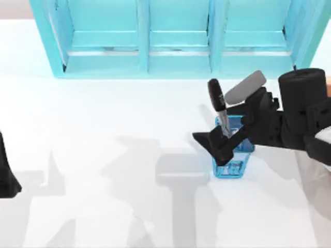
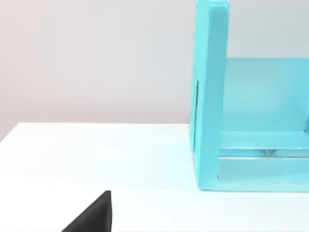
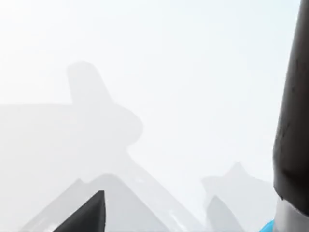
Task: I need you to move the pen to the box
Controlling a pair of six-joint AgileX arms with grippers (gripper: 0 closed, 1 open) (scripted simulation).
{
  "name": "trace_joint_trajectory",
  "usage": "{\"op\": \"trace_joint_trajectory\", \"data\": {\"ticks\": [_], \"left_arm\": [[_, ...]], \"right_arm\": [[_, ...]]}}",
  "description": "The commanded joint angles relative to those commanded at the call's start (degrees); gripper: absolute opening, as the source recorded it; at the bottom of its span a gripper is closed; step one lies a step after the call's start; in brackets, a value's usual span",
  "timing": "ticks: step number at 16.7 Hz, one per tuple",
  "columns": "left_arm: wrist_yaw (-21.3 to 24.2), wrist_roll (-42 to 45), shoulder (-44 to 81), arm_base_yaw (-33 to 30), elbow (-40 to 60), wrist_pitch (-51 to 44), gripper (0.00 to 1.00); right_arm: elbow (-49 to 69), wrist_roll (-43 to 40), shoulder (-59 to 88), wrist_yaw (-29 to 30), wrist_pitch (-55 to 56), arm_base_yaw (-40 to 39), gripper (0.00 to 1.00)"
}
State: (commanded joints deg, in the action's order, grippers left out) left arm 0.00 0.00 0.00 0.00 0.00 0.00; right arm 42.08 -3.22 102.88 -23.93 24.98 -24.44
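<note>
The pen [image 1: 219,106] is gripped by the right gripper [image 1: 230,135] above the blue mesh cup [image 1: 234,155]; beyond stands the cyan shelf unit [image 1: 176,51]. The left gripper [image 1: 8,178] is cut off at the table's left edge.

No text, label, brand, number or sign can be read in any of the three views. The cyan shelf unit [image 1: 176,39], the blue cup [image 1: 234,152], the pen [image 1: 217,101] and the white tabletop [image 1: 103,129] all carry plain, unmarked surfaces. The black arms show no lettering either.
</note>
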Motion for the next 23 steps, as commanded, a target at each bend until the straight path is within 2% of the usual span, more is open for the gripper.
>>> {"op": "trace_joint_trajectory", "data": {"ticks": [3, 16, 23], "left_arm": [[0.0, 0.0, 0.0, 0.0, 0.0, 0.0, 1.0], [0.0, 0.0, 0.0, 0.0, 0.0, 0.0, 1.0], [0.0, 0.0, 0.0, 0.0, 0.0, 0.0, 1.0]], "right_arm": [[0.0, 0.0, 0.0, 0.0, 0.0, 0.0, 1.0], [0.0, 0.0, 0.0, 0.0, 0.0, 0.0, 0.02], [0.0, 0.0, 0.0, 0.0, 0.0, 0.0, 0.0]]}}
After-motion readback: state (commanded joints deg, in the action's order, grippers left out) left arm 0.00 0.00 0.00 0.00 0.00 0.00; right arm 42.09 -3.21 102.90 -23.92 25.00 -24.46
